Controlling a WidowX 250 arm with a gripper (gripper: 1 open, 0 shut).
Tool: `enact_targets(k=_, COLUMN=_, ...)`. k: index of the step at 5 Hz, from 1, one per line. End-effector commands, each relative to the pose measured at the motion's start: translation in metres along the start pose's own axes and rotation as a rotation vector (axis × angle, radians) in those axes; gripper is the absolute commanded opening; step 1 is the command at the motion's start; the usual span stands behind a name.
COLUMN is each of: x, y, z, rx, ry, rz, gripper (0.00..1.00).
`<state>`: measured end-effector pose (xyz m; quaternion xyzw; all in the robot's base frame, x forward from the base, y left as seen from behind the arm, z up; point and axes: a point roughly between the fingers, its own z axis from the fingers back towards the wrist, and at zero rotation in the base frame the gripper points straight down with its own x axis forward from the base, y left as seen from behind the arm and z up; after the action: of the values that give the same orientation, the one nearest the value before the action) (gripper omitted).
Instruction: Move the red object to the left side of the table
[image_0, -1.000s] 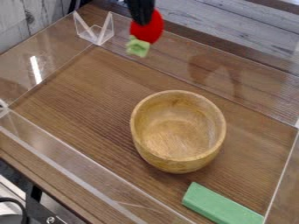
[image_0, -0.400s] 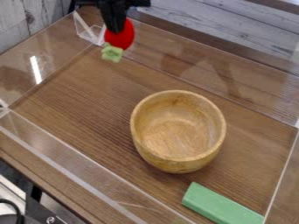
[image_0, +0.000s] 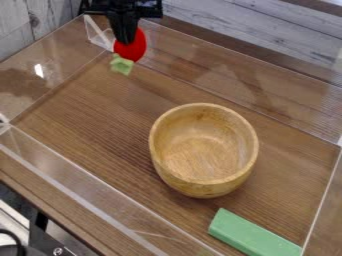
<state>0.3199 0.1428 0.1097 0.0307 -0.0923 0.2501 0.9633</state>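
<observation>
The red object (image_0: 130, 44) is a small bright red strawberry toy with a light green leafy end pointing down. It hangs above the table (image_0: 94, 120) near the far left corner, clear of the wood. My gripper (image_0: 126, 28) comes down from the top edge, dark fingers shut on the upper part of the strawberry. The fingertips are partly hidden by the toy.
A round wooden bowl (image_0: 203, 150) stands right of centre. A flat green block (image_0: 254, 235) lies at the near right corner. Clear acrylic walls (image_0: 40, 70) edge the tabletop, with a clear bracket (image_0: 96, 30) at the far left corner.
The gripper has carried the strawberry leftward along the far side of the table and a little lower, from right of the corner bracket to close beside it. Bowl and block have not moved.
</observation>
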Motion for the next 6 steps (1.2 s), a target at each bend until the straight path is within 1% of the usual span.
enact_targets(k=1, x=0.018, y=0.008, z=0.006, rx=0.011, ry=-0.064, rz=0.003, gripper=0.0)
enact_targets(k=3, x=0.018, y=0.051, z=-0.004, rx=0.037, ry=-0.043, rz=0.122, gripper=0.0)
enact_targets(k=4, x=0.019, y=0.069, z=-0.015, rx=0.045, ry=-0.026, rz=0.173, gripper=0.0)
enact_targets(k=5, x=0.014, y=0.072, z=-0.026, rx=0.055, ry=-0.011, rz=0.201, gripper=0.0)
enact_targets(k=6, x=0.01, y=0.071, z=-0.035, rx=0.058, ry=0.008, rz=0.238, gripper=0.0)
